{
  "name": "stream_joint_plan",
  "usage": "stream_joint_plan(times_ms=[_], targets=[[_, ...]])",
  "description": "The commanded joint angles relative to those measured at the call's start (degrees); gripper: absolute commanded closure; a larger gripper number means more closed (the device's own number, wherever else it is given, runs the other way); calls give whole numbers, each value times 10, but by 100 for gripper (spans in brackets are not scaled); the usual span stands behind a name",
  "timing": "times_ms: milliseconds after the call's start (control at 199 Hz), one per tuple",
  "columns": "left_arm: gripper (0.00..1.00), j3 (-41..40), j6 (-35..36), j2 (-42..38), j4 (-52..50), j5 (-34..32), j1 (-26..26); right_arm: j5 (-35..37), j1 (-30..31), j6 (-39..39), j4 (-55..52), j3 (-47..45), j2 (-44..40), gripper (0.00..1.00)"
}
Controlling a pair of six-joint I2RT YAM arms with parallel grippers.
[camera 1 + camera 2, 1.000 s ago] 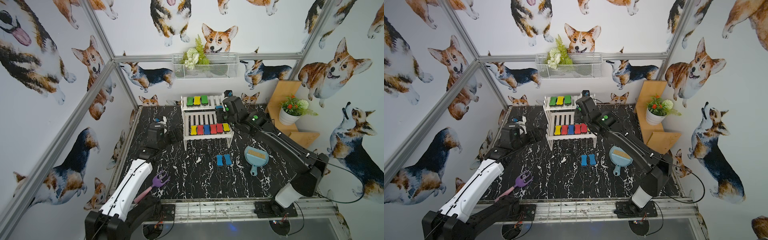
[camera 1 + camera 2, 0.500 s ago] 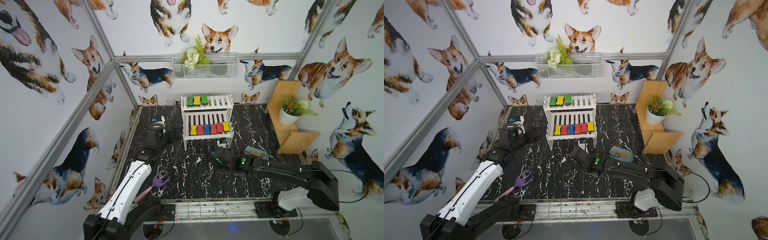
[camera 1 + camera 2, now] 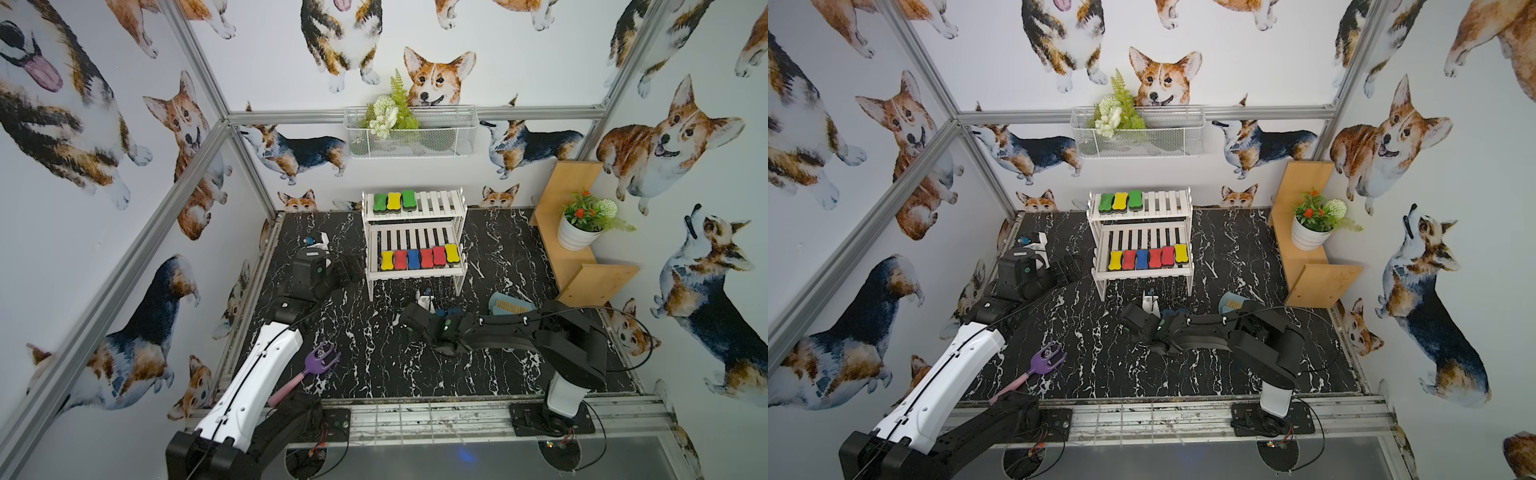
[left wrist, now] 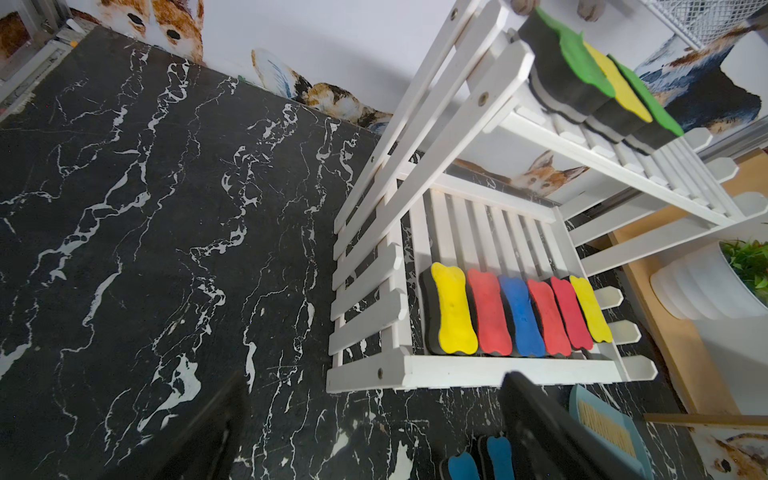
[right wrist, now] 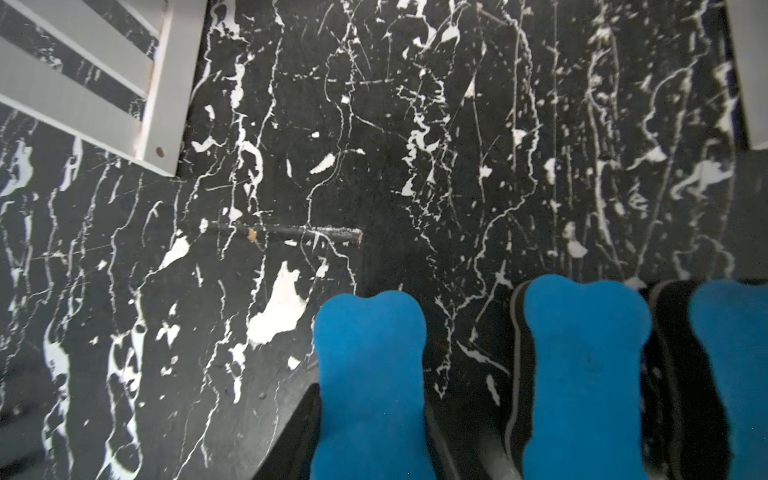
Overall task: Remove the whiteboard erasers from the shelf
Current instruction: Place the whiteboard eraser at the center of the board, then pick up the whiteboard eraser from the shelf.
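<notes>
The white shelf (image 3: 413, 232) (image 3: 1142, 232) (image 4: 457, 370) stands at the back of the table. Its upper tier holds green, yellow and green whiteboard erasers (image 3: 392, 201) (image 4: 598, 83). Several yellow, red and blue ones (image 3: 419, 258) (image 4: 515, 316) line the lower tier. My right gripper (image 3: 430, 311) (image 5: 370, 449) is low over the table in front of the shelf, shut on a blue eraser (image 5: 370, 374). Two more blue erasers (image 5: 582, 374) (image 3: 451, 311) lie right beside it. My left gripper (image 3: 345, 270) (image 4: 374, 436) hangs open and empty at the shelf's left side.
A light-blue dustpan with brush (image 3: 509, 305) (image 4: 602, 432) lies right of the blue erasers. A purple rake toy (image 3: 318, 361) lies at the front left. The tan stepped stand (image 3: 582, 270) with a potted plant (image 3: 582, 220) fills the right back. A wire basket (image 3: 411, 133) hangs on the wall.
My right arm came away from the shelf's upper tier and swung down to the table in front, carrying a blue eraser beside the two lying there. The left arm stayed put.
</notes>
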Motion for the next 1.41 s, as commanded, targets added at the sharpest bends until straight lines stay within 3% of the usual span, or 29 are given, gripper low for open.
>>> stream_joint_plan(times_ms=[0, 292, 447, 593, 925, 1131, 1402], targets=[[0, 1, 8, 0, -1, -2, 0, 19, -7, 17, -1, 5, 15, 62], [0, 0, 10, 2, -1, 1, 0, 16, -20, 10, 4, -7, 31, 58], [0, -1, 10, 3, 1, 6, 0, 19, -20, 4, 1, -10, 22, 43], [0, 1, 10, 3, 2, 11, 0, 28, -14, -20, 4, -6, 1, 38], [0, 45, -3, -1, -10, 52, -8, 13, 6, -60, -19, -21, -176, 42], [3, 154, 0, 36, -48, -8, -82, 17, -10, -69, -56, -58, -266, 49], [15, 402, 28, 199, -111, -81, -160, -18, -53, -65, -48, -122, -330, 50]])
